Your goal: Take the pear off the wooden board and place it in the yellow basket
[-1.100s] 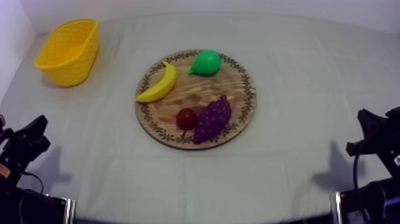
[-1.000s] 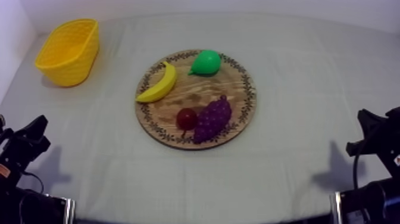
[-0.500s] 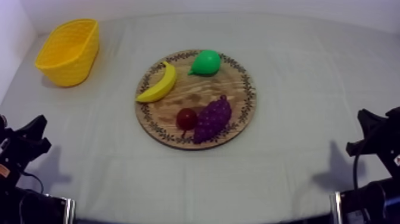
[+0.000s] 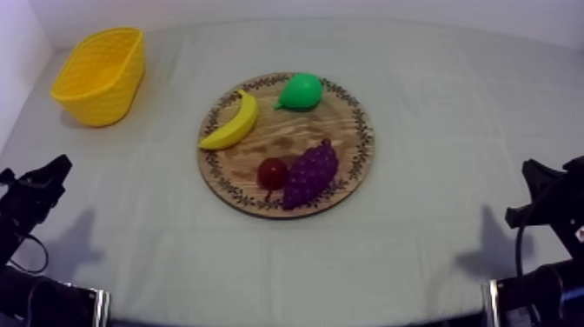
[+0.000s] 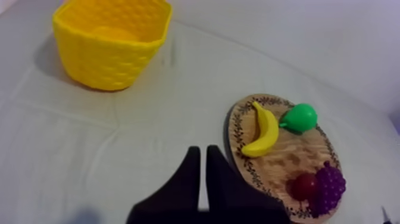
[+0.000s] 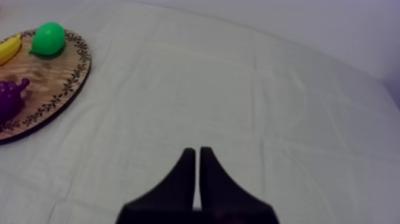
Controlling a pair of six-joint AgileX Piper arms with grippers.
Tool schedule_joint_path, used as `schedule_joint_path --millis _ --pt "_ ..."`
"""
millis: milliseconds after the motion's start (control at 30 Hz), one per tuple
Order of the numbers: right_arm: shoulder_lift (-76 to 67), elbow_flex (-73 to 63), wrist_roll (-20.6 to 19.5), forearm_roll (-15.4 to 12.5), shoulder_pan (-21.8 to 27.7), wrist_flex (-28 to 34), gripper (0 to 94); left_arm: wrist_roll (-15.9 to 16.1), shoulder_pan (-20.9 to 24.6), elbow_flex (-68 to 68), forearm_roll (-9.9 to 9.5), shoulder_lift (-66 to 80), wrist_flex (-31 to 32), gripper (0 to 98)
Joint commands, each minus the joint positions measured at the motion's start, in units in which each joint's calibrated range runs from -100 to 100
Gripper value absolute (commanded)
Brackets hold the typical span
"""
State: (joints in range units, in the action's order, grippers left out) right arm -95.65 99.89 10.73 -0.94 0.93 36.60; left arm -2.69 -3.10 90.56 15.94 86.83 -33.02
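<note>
The green pear (image 4: 301, 90) lies on the far side of the round wooden board (image 4: 280, 132) at the table's middle. At the far left corner stands the yellow basket (image 4: 100, 74). My left gripper (image 4: 54, 170) hangs low at the left edge, far from both, fingers together as a narrow wedge (image 5: 199, 151). From the left wrist the basket (image 5: 113, 42) is ahead, with the pear (image 5: 300, 117) on the board (image 5: 281, 162) off to one side. My right gripper (image 4: 532, 174) rests low at the right edge, shut on nothing (image 6: 196, 152), with the pear (image 6: 47, 39) far off.
A banana (image 4: 233, 122), a small red fruit (image 4: 272, 172) and a bunch of purple grapes (image 4: 309, 172) share the board with the pear. Bare cloth runs between board and basket. A white wall rises beyond the table's far and left edges.
My left gripper has shifted a little up and toward the left edge in the top view. Fruit, basket and right arm have not moved.
</note>
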Motion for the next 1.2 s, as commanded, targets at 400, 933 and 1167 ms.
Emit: schedule_joint_path --millis 400,933,1167 --pt "-0.02 0.00 -0.05 -0.01 -0.01 0.01 0.4 17.95 -7.60 -10.57 5.49 -9.92 -1.16 2.5" --pt "-0.02 0.00 -0.06 -0.01 -0.01 0.01 0.4 16.83 -16.94 -23.92 5.23 -22.90 -0.78 2.3" --pt "-0.02 0.00 -0.06 -0.01 -0.01 0.01 0.4 11.61 -19.02 -35.98 2.83 -36.36 -4.20 2.2"
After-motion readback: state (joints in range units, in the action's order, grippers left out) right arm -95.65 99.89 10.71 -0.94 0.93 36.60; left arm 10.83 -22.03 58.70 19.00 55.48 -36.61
